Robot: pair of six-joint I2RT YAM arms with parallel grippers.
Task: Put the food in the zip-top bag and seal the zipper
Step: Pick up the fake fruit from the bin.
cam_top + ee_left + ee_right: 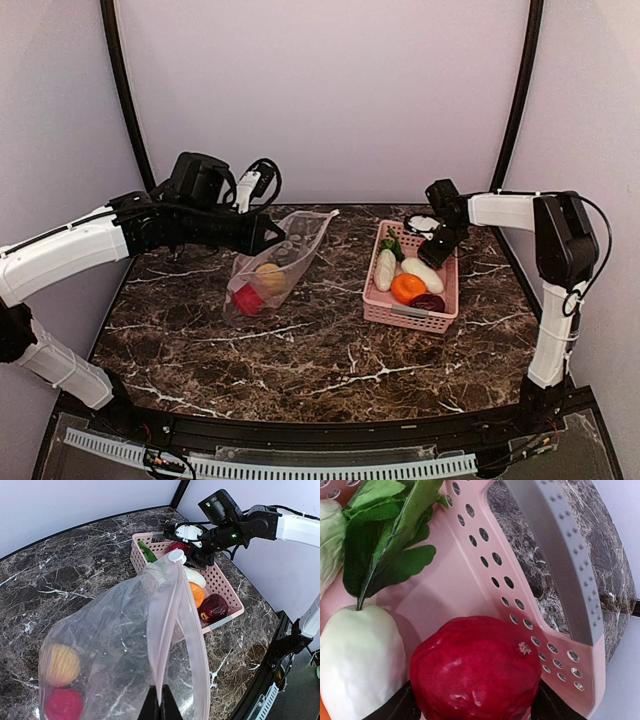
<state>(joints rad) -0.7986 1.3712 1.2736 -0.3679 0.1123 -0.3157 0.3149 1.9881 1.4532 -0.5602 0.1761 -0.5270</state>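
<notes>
The dark marbled tabletop [330, 350] carries everything, and the pink basket [405, 312] on its right half serves as the marker for the rest. Left of the basket, a short gap away, the zip-top bag [285, 255] slants up off the stone, its bottom resting on the surface and its open mouth lifted towards the back wall. The left pincer [278, 236] reaches in from farther left of the basket and is pressed together on the bag's upper edge, holding the mouth up. The right pincer [437, 248] hangs over the basket's far right corner, spread, with one finger on each side of a red apple [475, 670] that lies on the basket floor against the holed wall. Inside the bag, on the side away from the basket, sit a yellow fruit [270, 277] and, below it, a second red apple [247, 298]. Within the basket lie two white oblong pieces [385, 270] side by side, an orange [407, 288] in front of them, a dark red piece [428, 302] at the near right corner and a green leafy piece [392, 246] at the back left. The zipper [166, 630] runs as a thin pale strip along the bag's mouth, unsealed, its near end nipped in the left pincer
</notes>
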